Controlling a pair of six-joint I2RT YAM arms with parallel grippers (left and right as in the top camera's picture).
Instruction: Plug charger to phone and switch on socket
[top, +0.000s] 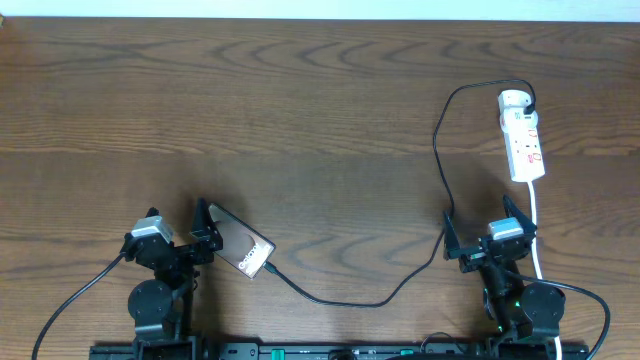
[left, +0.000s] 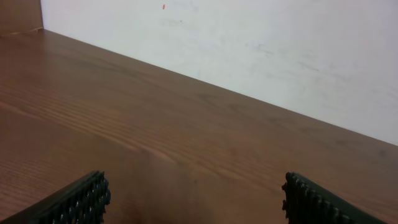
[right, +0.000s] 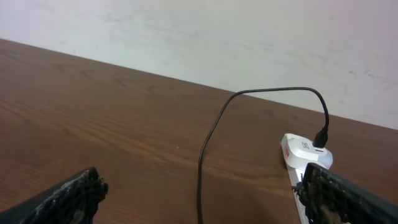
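Dark brown wooden worktop (top: 300, 110), with wavy grain running lengthwise across its boards. Plain white wall (left: 261, 43) along the far edge, faintly scuffed, bearing one tiny red speck (left: 164, 7). Black rail (top: 330, 351) along the near edge.

In the overhead view, the phone (top: 241, 248) is partly covered at its left end by the left gripper (top: 205, 228). The plug tip of the charger (top: 352, 300) at the phone's edge is too small to confirm seating. The red switch marks on the socket (top: 524, 140) are too small to read. In both wrist views, the fingers (left: 81, 200) are cut off by the bottom edge, and the right finger (right: 348, 199) hides the near part of the socket.
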